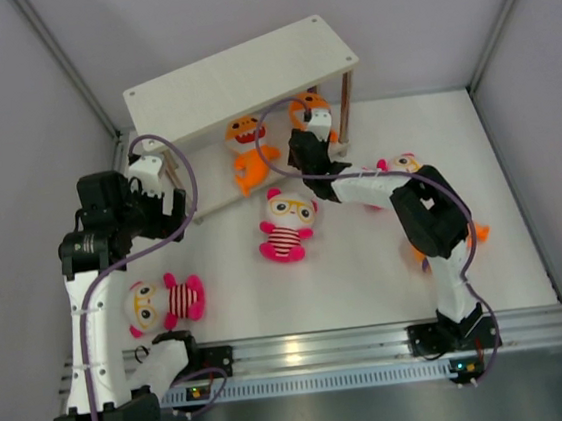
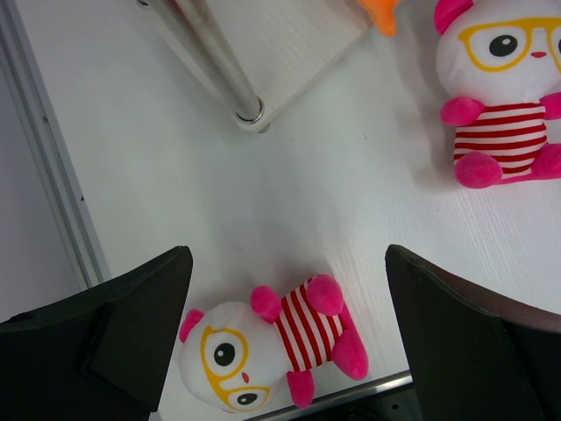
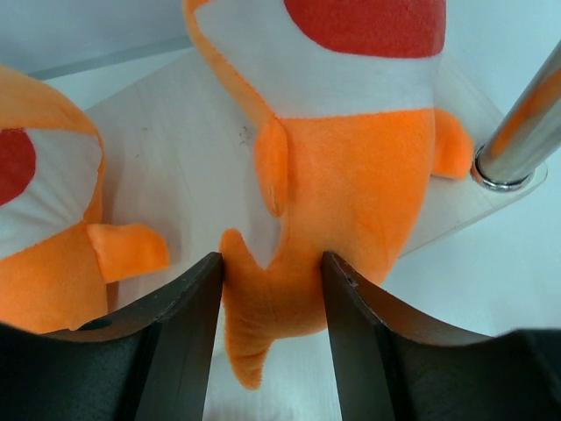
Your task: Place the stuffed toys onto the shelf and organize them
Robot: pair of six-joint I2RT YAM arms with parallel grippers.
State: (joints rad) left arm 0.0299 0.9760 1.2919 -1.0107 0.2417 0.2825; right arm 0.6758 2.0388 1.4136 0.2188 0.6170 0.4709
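The cream two-tier shelf (image 1: pixel 237 74) stands at the back. One orange shark (image 1: pixel 247 149) lies on its lower board. My right gripper (image 3: pixel 272 289) is opening around the tail end of a second orange shark (image 3: pixel 351 167), which rests on the lower board's right end (image 1: pixel 313 112). A third shark (image 1: pixel 479 235) peeks out behind the right arm. One doll (image 1: pixel 288 225) lies mid-table, one (image 1: pixel 160 304) at the near left and one (image 1: pixel 402 165) is partly hidden by the right arm. My left gripper (image 2: pixel 289 333) is open, high above the near-left doll (image 2: pixel 263 346).
A metal shelf post (image 2: pixel 250 110) stands just ahead of my left gripper (image 1: pixel 172 207), and another post (image 3: pixel 517 132) stands right of the second shark. The first shark (image 3: pixel 44 237) lies close on the left of my right gripper. Grey walls enclose the table.
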